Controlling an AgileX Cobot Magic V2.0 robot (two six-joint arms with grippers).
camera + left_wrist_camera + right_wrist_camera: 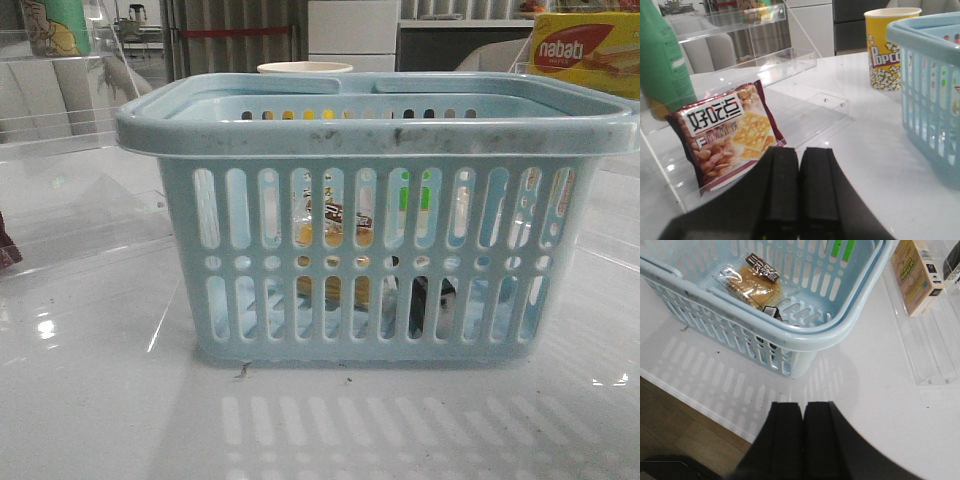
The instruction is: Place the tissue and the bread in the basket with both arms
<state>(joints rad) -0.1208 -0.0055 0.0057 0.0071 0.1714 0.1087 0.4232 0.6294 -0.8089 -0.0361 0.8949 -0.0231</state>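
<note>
The large pale blue plastic basket (375,215) with vertical slots and a scuffed thick rim stands on the glossy white counter (100,400). Inside it, on the floor, lies the bread (751,282): a yellowish-brown loaf in a clear plastic wrapper with a black label. Just beside it, toward 5 o'clock in the right wrist view, a small black-and-white pack, apparently the tissue (772,312), peeks out from under the near rim; most of it is hidden. Judged from this, both items are already in the basket.

The bread looks light and soft, its film slippery and crinkly; I would pinch it across the short width at mid-body, gently, to avoid crushing. The tissue pack should be light and squashy, best taken across its narrow sides.

The left gripper (799,200) has its black fingers pressed together, holding nothing, and faces a dark red snack packet (725,135) on a clear acrylic shelf (815,107). The right gripper (802,440) is likewise closed and empty, outside the basket's corner.
</note>
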